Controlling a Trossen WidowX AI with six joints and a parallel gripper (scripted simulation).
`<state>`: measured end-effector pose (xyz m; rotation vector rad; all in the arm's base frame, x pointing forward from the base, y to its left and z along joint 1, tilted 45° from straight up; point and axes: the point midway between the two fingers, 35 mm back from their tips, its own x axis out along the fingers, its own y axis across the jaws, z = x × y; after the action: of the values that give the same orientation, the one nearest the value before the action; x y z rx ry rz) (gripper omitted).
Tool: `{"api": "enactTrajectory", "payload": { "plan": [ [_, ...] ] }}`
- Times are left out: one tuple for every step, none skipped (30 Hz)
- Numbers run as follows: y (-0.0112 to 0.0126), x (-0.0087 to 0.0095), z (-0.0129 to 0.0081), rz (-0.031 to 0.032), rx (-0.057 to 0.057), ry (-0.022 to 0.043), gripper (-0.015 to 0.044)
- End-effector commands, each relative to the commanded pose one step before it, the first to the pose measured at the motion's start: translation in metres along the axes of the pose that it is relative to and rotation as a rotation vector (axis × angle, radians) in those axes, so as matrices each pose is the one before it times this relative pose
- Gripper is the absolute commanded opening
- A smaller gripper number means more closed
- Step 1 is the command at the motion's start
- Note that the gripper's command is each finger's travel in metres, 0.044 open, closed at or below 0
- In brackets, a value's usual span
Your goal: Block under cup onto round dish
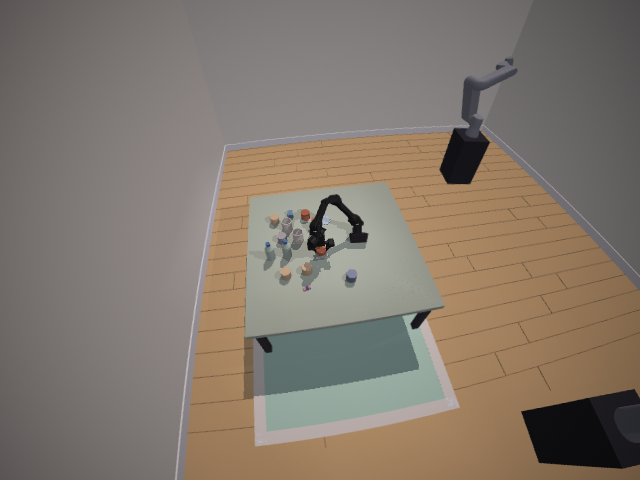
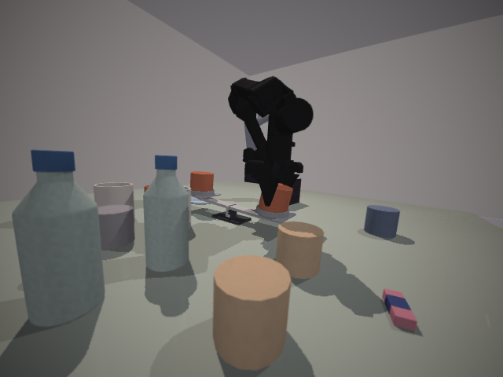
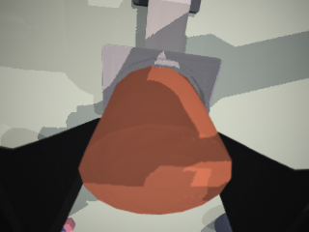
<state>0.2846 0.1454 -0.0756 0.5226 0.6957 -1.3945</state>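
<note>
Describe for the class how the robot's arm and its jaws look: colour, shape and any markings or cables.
The arm is matt black all over, built of blocky links joined by rounded joint housings, on a black square base. The gripper ends in two flat, black jaws tapering to a point. No markings, labels or loose cables show.

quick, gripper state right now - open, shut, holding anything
Gripper: shut on the orange cup at the lower end of the balance; the cup sits on its pan, not yet lifted.
</note>
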Motion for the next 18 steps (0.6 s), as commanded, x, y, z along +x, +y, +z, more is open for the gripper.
{"api": "enactTrajectory", "payload": {
  "plan": [
    [0.00281,-0.00849,-0.00239,0.0064,0.0065,0.00972,0.0],
    [0.00014,-0.00126,-0.00009,0.00001,0.0,0.00011,0.0],
    [0.00014,-0.00127,-0.00009,0.00001,0.0,0.0001,0.0],
    [0.00013,-0.00127,-0.00009,0.00001,0.0,0.0001,0.0],
    [0.00013,-0.00127,-0.00009,0.0,0.0,0.0001,0.0],
    [0.00012,-0.00127,-0.00008,0.0,0.0,0.0001,0.0],
    [0.00012,-0.00127,-0.00008,0.0,0.0,0.00009,0.0],
    [0.00011,-0.00127,-0.00008,0.0,0.0,0.00009,0.0],
    [0.0001,-0.00127,-0.00007,0.0,0.0,0.00009,0.0],
    [0.0001,-0.00128,-0.00007,0.0,0.0,0.00009,0.0],
    [0.00009,-0.00128,-0.00007,0.0,0.0,0.00008,0.0],
    [0.00009,-0.00128,-0.00006,0.0,0.0,0.00008,0.0],
    [0.00008,-0.00128,-0.00006,0.0,0.0,0.00008,0.0],
    [0.00008,-0.00128,-0.00006,0.0,0.0,0.00008,0.0],
    [0.00007,-0.00128,-0.00006,-0.00001,0.0,0.00007,0.0],
    [0.00007,-0.00128,-0.00005,-0.00001,0.0,0.00007,0.0],
    [0.00006,-0.00128,-0.00005,-0.00001,0.0,0.00007,0.0],
    [0.00005,-0.00128,-0.00005,-0.00001,0.0,0.00007,0.0]
  ]
}}
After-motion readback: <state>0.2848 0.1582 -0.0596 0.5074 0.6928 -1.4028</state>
